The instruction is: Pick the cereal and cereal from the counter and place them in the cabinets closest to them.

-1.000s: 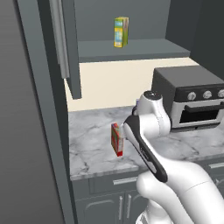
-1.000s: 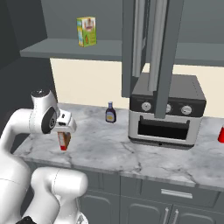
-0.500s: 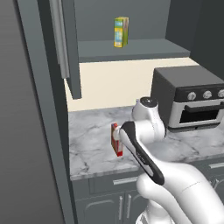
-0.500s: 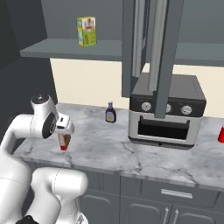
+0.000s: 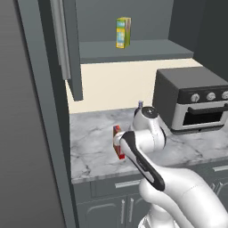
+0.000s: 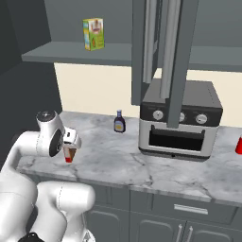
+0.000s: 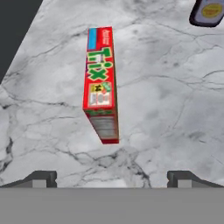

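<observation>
A slim red cereal box [image 7: 101, 83] with green lettering stands upright on the marble counter [image 7: 175, 109]. In the hand view it lies just ahead of my gripper [image 7: 113, 179], whose two dark fingertips [image 7: 41, 178] stand wide apart with nothing between them. From the left base view the cereal [image 5: 118, 149] peeks out beside my forearm near the counter's front. The right base view shows my gripper [image 6: 72, 145] hanging open just over the cereal [image 6: 69, 158]. Above is the open wall cabinet with its grey shelf [image 5: 133, 49].
A yellow-green carton [image 5: 123, 32] stands on the cabinet shelf. A dark toaster oven [image 6: 179, 118] sits on the counter to the right, with a small sauce bottle [image 6: 119, 122] beside it and a red can [image 6: 239, 145] at the far right. Open cabinet doors [image 6: 160, 56] hang above the oven.
The arm has come down a little, so the open hand sits closer over the cereal box. The box and the other things have not moved.
</observation>
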